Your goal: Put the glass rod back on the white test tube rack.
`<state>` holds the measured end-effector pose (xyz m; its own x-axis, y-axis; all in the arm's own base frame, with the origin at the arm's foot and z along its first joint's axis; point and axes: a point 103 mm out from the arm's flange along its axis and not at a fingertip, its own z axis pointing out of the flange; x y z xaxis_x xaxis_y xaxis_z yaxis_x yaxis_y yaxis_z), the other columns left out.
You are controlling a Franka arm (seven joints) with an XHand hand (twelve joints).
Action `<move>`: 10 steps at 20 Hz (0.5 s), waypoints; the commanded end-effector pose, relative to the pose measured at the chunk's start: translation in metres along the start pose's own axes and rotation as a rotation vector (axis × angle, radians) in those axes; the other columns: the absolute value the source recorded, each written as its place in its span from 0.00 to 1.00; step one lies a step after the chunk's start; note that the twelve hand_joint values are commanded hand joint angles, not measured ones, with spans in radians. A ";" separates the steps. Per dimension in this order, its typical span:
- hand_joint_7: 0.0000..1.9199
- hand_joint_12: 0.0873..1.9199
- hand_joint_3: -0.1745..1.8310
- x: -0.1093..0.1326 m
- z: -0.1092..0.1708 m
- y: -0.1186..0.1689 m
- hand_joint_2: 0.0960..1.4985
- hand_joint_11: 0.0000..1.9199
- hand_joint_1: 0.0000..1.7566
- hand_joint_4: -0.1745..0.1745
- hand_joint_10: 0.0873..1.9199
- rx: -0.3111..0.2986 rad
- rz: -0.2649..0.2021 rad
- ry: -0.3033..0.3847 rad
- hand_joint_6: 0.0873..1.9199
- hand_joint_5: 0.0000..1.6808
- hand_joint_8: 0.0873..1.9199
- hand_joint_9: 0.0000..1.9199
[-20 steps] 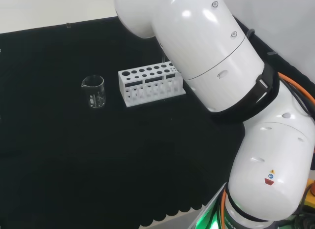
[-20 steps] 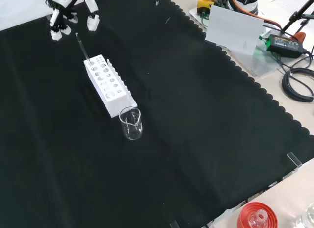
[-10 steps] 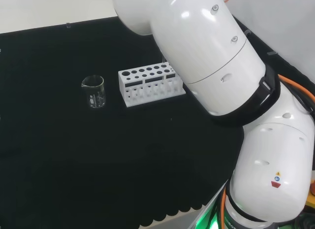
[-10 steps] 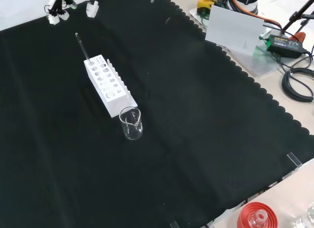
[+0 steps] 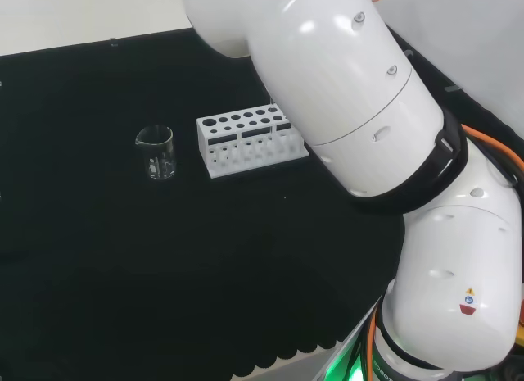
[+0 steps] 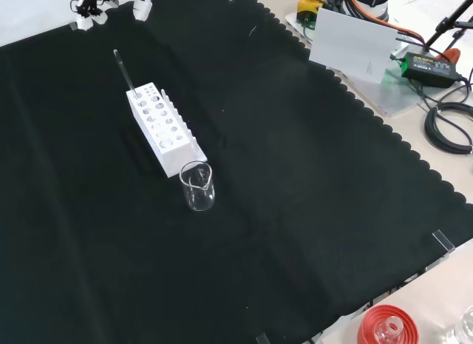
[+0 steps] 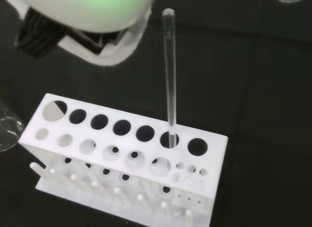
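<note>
Fingers of the hand (image 6: 90, 1) hang apart, holding nothing, well above and clear of the glass rod (image 7: 169, 75), which stands in a hole of the white test tube rack (image 7: 127, 161). A careless swing back could knock it.

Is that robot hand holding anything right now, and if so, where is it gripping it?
Nothing is held. The hand is up at the front view's top edge, apart from the glass rod, which stands alone in a hole of the white test tube rack.

A clear glass rod (image 7: 169, 75) stands nearly upright in a large hole near one end of the white test tube rack (image 7: 122, 154) on the black-clothed desk.
</note>
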<state>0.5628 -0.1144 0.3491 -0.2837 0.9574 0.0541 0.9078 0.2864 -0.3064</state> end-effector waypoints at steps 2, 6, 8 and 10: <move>0.45 0.27 0.43 0.009 -0.005 -0.010 0.25 0.88 0.54 0.21 0.00 -0.024 -0.009 -0.005 0.28 0.21 0.35 0.85; 0.45 0.27 0.43 0.013 -0.008 -0.018 0.25 0.88 0.54 0.21 0.00 -0.029 -0.004 -0.013 0.28 0.22 0.35 0.85; 0.45 0.27 0.43 0.013 -0.009 -0.021 0.25 0.88 0.54 0.21 0.00 -0.037 -0.001 -0.014 0.28 0.22 0.35 0.85; 0.45 0.27 0.43 0.013 -0.009 -0.022 0.25 0.88 0.54 0.21 0.00 -0.042 -0.002 -0.014 0.28 0.22 0.35 0.85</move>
<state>0.5465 -0.1068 0.3632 -0.2895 0.9562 0.0429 0.9153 0.2897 -0.2797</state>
